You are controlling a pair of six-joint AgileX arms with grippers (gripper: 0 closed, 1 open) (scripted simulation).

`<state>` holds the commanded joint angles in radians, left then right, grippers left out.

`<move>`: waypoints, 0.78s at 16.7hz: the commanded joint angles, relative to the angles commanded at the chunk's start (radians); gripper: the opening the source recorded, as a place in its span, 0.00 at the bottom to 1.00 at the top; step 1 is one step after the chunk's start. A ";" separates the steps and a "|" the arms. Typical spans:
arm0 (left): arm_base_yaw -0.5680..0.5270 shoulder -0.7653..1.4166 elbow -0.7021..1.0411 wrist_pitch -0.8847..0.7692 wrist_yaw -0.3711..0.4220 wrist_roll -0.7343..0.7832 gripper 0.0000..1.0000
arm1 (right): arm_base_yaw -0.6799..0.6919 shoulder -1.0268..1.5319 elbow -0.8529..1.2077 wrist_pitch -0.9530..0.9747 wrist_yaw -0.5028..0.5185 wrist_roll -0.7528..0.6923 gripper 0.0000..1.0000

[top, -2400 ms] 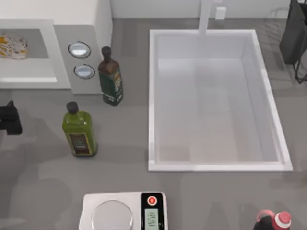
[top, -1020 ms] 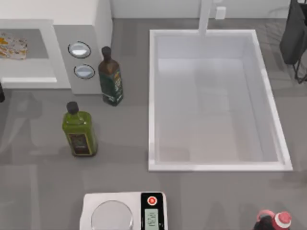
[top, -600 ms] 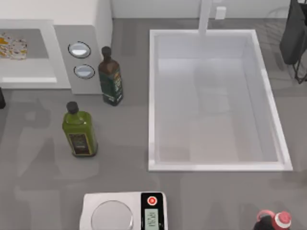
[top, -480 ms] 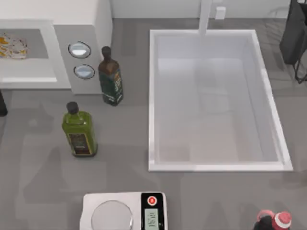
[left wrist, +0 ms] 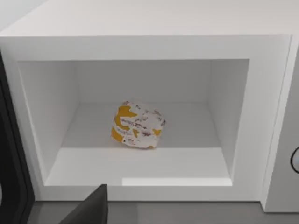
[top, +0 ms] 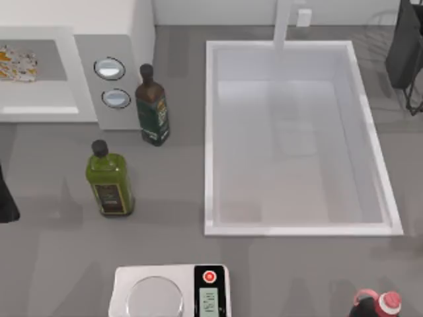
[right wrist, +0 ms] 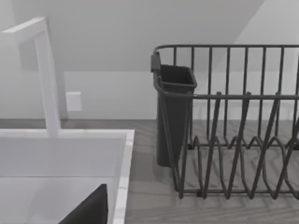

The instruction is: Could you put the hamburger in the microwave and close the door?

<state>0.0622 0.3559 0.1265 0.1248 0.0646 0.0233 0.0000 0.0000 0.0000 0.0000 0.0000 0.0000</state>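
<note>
Hamburger [left wrist: 137, 125] sits inside the microwave [top: 73, 72] cavity, mid-floor, touching neither side wall; in the top view it's at the far upper left [top: 16, 63]. Door [left wrist: 11, 186] stands swung open, its dark edge at the lower left of the left wrist view. Left gripper [top: 6, 198] is at the left edge of the top view, on the bench [top: 165, 244] in front of the microwave, well apart from it; can't tell whether open or closed. Right arm [top: 406, 46] parked out of the top view, in front of the sink's right edge and the dish rack [right wrist: 233, 121]; gripper state there can't be told either. Two oil bottles [top: 109, 179] stand near the microwave's right front corner.
</note>
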 joint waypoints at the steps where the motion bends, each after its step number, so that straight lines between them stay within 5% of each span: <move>1: -0.012 -0.078 -0.026 -0.026 -0.013 -0.005 1.00 | 0.000 0.000 0.000 0.000 0.000 0.000 1.00; 6: -0.057 -0.330 -0.117 -0.115 -0.059 -0.022 1.00 | 0.000 0.000 0.000 0.000 0.000 0.000 1.00; 12: -0.062 -0.356 -0.127 -0.125 -0.065 -0.023 1.00 | 0.000 0.000 0.000 0.000 0.000 0.000 1.00; 13: -0.062 -0.356 -0.127 -0.125 -0.065 -0.023 0.92 | 0.000 0.000 0.000 0.000 0.000 0.000 1.00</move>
<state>0.0000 0.0000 0.0000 0.0000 0.0000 0.0000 0.0000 0.0000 0.0000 0.0000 0.0000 0.0000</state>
